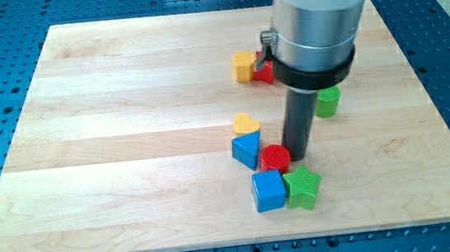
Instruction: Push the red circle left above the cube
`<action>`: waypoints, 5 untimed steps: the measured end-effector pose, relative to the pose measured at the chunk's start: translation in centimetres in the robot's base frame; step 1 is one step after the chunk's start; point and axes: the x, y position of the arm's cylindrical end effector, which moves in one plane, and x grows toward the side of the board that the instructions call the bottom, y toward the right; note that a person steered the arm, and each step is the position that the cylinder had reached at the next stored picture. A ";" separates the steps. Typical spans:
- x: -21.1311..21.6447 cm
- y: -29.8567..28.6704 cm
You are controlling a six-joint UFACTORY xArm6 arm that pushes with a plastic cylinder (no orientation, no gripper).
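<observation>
The red circle [274,158] lies right of the board's middle, just above the blue cube [268,190]. My tip [298,154] stands at the red circle's right edge, touching it or nearly so. A blue triangle [246,149] sits against the red circle's left side. A green star [303,187] lies right of the blue cube, just below my tip. A yellow heart [245,124] lies above the blue triangle.
A yellow block [243,66] and a red block [264,72] sit together near the view's top, partly behind the arm. A green block [328,101] shows right of the rod. The wooden board [128,152] rests on a blue perforated table.
</observation>
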 end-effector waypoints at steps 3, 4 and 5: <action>1.7 -0.3; 1.5 -0.8; 1.5 -1.4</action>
